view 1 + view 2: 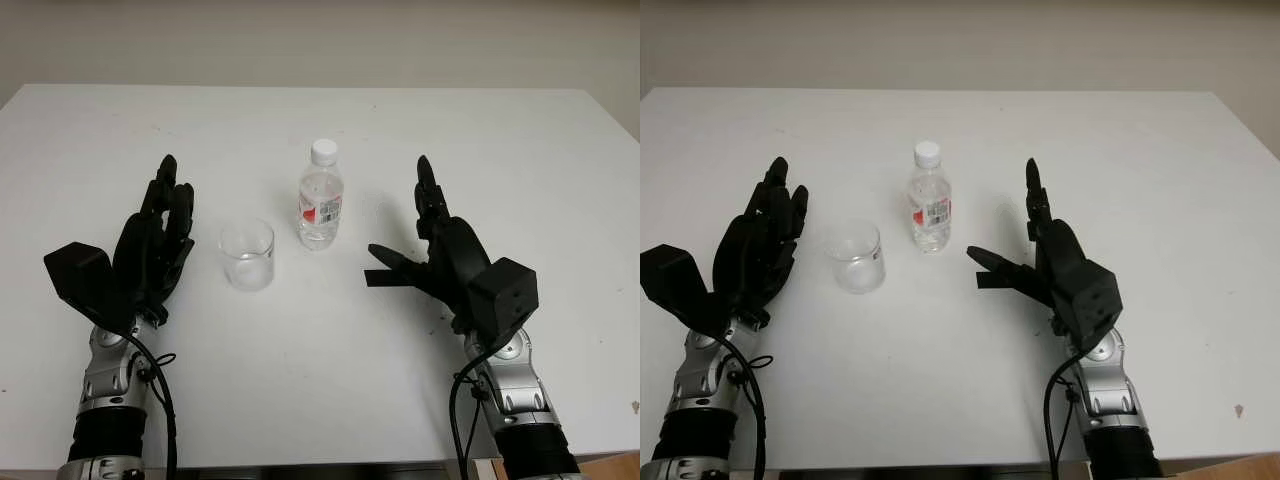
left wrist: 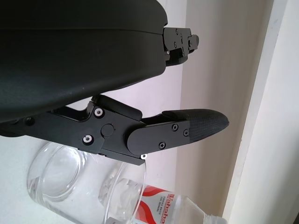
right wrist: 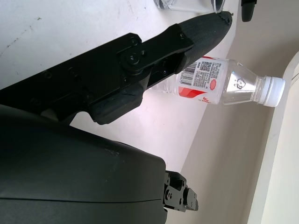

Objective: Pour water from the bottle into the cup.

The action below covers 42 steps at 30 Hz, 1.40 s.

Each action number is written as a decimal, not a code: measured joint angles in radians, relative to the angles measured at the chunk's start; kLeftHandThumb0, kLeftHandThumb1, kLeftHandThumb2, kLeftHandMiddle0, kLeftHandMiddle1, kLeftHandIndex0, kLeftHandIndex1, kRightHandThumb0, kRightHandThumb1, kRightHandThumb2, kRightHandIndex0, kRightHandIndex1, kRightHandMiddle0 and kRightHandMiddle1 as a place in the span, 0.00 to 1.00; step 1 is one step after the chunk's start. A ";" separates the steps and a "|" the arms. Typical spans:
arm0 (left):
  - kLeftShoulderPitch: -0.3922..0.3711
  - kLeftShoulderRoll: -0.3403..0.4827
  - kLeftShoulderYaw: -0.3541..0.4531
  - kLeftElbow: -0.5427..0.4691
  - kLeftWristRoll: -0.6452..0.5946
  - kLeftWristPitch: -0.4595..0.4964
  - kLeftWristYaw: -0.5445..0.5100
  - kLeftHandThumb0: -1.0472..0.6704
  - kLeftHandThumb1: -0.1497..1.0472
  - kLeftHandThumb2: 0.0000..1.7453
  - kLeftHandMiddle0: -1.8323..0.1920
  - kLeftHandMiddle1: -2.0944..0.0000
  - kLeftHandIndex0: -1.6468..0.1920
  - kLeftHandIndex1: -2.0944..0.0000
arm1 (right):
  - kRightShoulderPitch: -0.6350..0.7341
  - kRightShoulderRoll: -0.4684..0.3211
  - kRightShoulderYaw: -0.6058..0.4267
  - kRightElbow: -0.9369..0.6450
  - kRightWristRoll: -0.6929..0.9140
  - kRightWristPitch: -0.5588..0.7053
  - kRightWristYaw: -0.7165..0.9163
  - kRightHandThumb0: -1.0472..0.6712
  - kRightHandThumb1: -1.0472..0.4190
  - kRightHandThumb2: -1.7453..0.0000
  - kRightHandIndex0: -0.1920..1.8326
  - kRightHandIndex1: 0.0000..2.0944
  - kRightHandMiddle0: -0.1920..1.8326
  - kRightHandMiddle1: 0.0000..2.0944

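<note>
Right hand (image 1: pixel 420 255) open right of bottle (image 1: pixel 320 209), left hand (image 1: pixel 155 240) open beside cup (image 1: pixel 247 254)

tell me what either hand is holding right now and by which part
Nothing is held. The left hand is open beside the cup, the right hand open beside the capped bottle.

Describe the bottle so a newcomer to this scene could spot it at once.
On the white table, midway between the two black robot hands, stands a small clear plastic bottle, upright. Unlike the empty clear cup beside it, it has a white cap and a red-and-white label.
</note>
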 measured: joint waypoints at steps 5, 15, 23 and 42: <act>0.000 0.000 0.000 -0.003 -0.001 0.000 -0.002 0.20 1.00 0.31 0.93 0.97 0.92 0.97 | 0.003 0.000 0.001 -0.002 -0.005 0.006 0.002 0.02 0.08 0.97 0.00 0.00 0.00 0.00; -0.013 -0.003 -0.005 0.017 0.002 -0.004 0.001 0.21 1.00 0.32 0.93 0.97 0.92 0.97 | -0.003 -0.005 0.002 0.014 0.005 0.012 0.021 0.03 0.08 0.97 0.00 0.00 0.00 0.00; -0.015 -0.021 -0.006 0.022 0.002 -0.017 0.001 0.21 1.00 0.32 0.93 0.97 0.93 0.97 | -0.179 0.022 0.040 0.091 -0.018 0.008 0.014 0.01 0.08 0.97 0.00 0.00 0.00 0.00; -0.015 -0.028 0.000 0.019 -0.007 -0.018 0.001 0.20 1.00 0.31 0.93 0.97 0.92 0.97 | -0.546 0.143 0.044 0.707 -0.026 -0.101 -0.059 0.02 0.10 0.97 0.00 0.00 0.00 0.00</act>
